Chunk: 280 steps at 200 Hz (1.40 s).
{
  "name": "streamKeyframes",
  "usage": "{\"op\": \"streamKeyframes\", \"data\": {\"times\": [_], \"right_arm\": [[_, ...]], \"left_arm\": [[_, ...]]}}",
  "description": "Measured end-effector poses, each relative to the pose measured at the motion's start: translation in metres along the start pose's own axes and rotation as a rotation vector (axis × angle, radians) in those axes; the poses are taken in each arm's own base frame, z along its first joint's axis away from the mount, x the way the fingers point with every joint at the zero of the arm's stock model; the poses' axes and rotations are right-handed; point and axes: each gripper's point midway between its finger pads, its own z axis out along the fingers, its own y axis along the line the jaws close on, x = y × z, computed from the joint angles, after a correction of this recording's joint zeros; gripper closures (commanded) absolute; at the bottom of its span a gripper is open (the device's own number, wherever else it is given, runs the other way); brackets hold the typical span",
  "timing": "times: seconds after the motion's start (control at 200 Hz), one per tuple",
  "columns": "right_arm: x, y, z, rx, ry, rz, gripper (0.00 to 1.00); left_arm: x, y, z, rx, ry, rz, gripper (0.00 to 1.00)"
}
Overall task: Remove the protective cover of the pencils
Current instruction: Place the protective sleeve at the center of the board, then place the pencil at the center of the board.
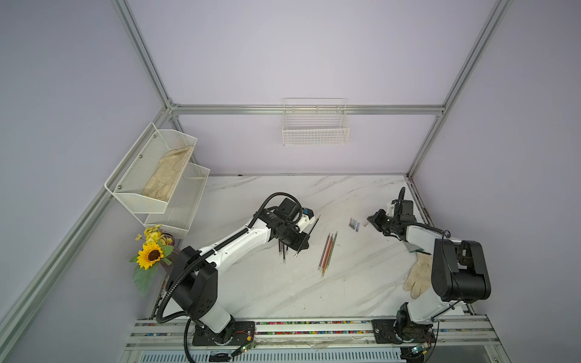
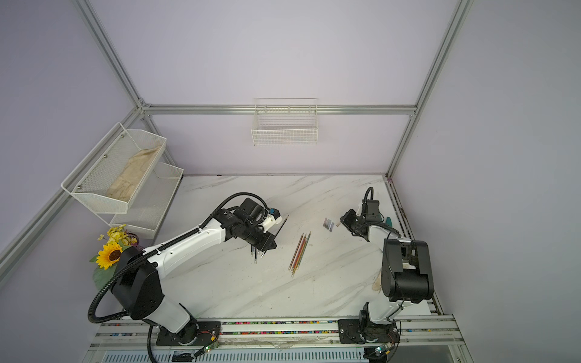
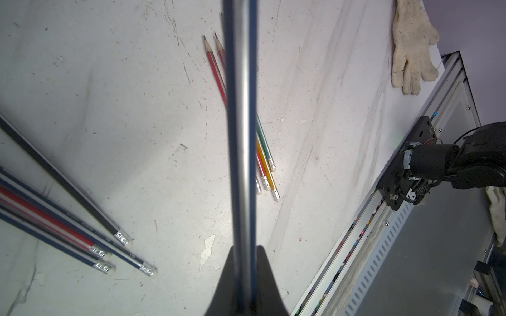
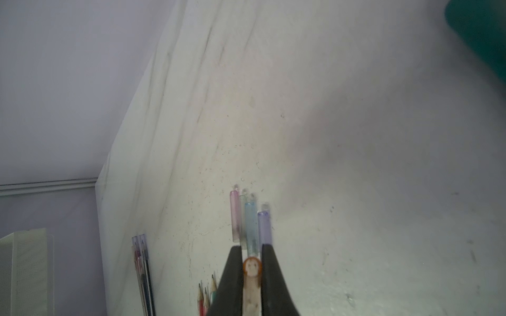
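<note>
On the table, four caps

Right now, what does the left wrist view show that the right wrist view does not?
Only the left wrist view: the left gripper shut on a dark pencil, and a white glove. Only the right wrist view: the right gripper shut on an orange cover, near four loose covers. Both: the coloured pencils and the marble table.

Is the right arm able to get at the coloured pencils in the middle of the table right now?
Probably not yet. Only the four loose caps lie between it and the coloured pencils, but the right gripper is shut on an orange cap and would likely have to drop that first.
</note>
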Motion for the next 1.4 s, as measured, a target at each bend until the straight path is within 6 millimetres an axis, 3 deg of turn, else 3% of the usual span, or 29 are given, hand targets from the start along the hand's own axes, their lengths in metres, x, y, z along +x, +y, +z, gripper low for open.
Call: {"op": "streamKeyframes", "data": {"times": [0.295,0.73,0.83,1.05,1.225,1.4], "right_arm": [[0.028,-0.029,0.026,0.011,0.135,0.003,0.87],[0.03,-0.025,0.032,-0.036,0.153,-0.003,0.79],[0.028,-0.023,0.032,-0.043,0.145,-0.007,0.71],[0.026,-0.021,0.032,-0.051,0.137,-0.009,0.7],[0.024,-0.016,0.024,-0.058,0.123,-0.016,0.7],[0.024,0.007,-0.011,-0.119,0.054,-0.041,0.7]], "left_arm": [[0.0,0.0,0.0,0.0,0.0,0.0,1.0],[0.0,0.0,0.0,0.0,0.0,0.0,1.0],[0.0,0.0,0.0,0.0,0.0,0.0,1.0],[0.0,0.0,0.0,0.0,0.0,0.0,1.0],[0.0,0.0,0.0,0.0,0.0,-0.002,0.99],[0.002,0.009,0.006,-0.037,0.014,-0.029,1.0]]}}
